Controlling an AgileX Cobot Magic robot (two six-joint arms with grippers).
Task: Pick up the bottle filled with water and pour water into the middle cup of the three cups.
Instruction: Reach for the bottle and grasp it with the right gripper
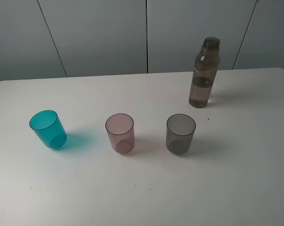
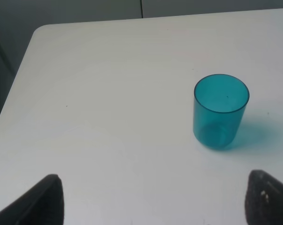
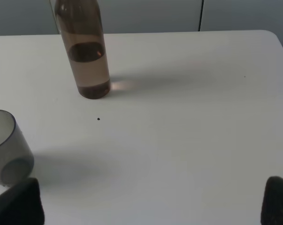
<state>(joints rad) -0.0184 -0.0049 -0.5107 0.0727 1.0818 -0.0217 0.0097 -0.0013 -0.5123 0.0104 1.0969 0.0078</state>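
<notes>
Gaping empty: left tool (image 2: 153, 199), right tool (image 3: 148, 201)

The tall slim smoky-brown bottle (image 1: 205, 73) is smooth, glossy translucent plastic. So are the small teal tumbler (image 1: 48, 130), the pale pink tumbler (image 1: 119, 133) and the smoky grey tumbler (image 1: 180, 134). The white tabletop (image 1: 142, 197) looks smooth and matt.

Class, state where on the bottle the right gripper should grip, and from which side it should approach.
Probably mid-body on the bottle, jaws level, coming from the right-front: it stands upright, straight-sided there, narrowing above, and the grey cup stands front-left.
</notes>
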